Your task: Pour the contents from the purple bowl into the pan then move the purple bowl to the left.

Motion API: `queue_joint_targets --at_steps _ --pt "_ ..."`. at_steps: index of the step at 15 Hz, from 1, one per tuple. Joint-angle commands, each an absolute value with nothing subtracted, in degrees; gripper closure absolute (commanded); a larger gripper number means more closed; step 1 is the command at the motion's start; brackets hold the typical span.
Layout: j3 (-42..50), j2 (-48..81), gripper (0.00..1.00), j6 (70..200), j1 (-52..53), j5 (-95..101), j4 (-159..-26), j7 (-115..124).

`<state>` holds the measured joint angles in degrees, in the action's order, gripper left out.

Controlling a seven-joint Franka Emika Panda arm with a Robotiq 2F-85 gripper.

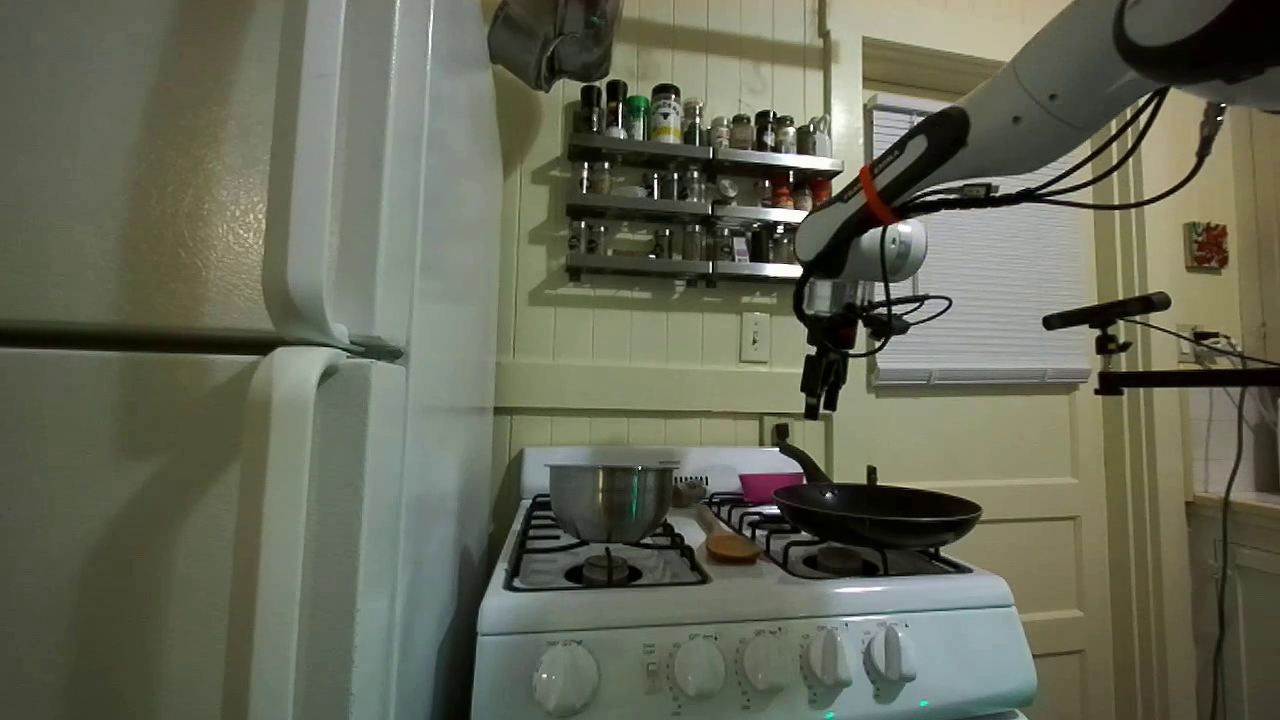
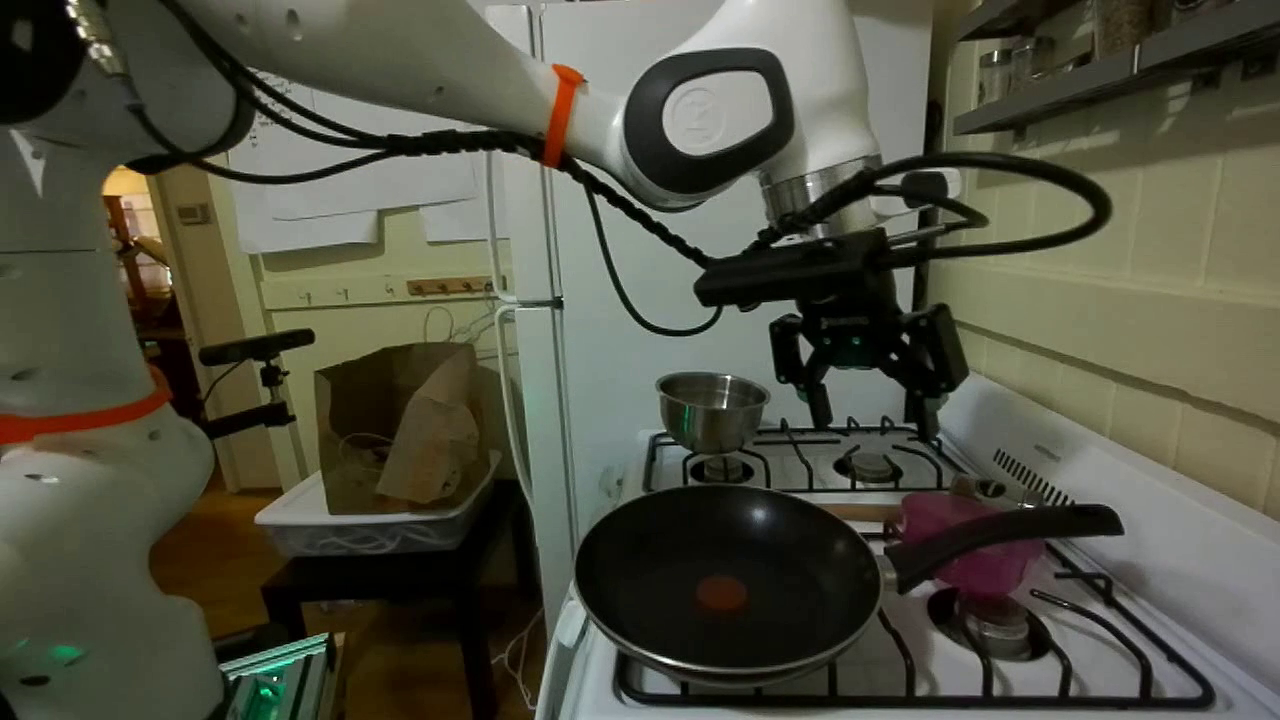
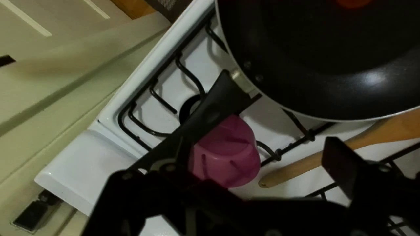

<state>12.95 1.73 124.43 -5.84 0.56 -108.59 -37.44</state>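
Note:
The purple bowl [image 1: 768, 487] is small and pinkish-magenta and stands at the back of the stove, behind the pan. The pan's handle partly covers it in an exterior view [image 2: 985, 568] and in the wrist view [image 3: 226, 160]. I cannot tell what it holds. The black pan [image 1: 880, 512] rests on the burner grates with its handle pointing to the back; it also shows in an exterior view [image 2: 790, 545] and the wrist view [image 3: 311, 72]. My gripper [image 2: 870, 415] is open and empty, above the stove and higher than the bowl and handle [image 1: 821, 408].
A steel pot [image 1: 612, 505] stands on another burner, also in an exterior view [image 2: 712, 418]. A wooden spoon [image 3: 295, 169] lies between the grates beside the bowl. The stove's back panel and wall are close behind the bowl. A white fridge [image 1: 200, 520] stands beside the stove.

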Motion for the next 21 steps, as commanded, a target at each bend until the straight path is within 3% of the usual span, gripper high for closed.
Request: queue_joint_targets --at_steps 1,13,14,15,17,18,20,21 --pt "10.6 10.8 0.0 121.1 -8.3 -6.1 -98.4 -45.1" --pt "4.3 26.1 0.0 118.2 -10.9 -5.0 -85.1 -40.9" --pt "4.2 26.7 0.04 118.2 -10.8 -4.7 -84.7 -40.2" --pt "4.1 27.2 0.15 118.2 -10.8 -4.4 -84.4 -39.5" --pt "3.9 28.2 0.24 118.2 -10.6 -3.7 -83.9 -37.9" --pt "3.8 28.5 0.34 118.0 -10.6 -3.4 -83.7 -37.3" --pt "3.6 29.2 0.4 117.9 -10.6 -2.7 -83.2 -36.1" --pt "3.6 29.5 0.37 117.5 -10.6 -2.4 -82.9 -35.5"
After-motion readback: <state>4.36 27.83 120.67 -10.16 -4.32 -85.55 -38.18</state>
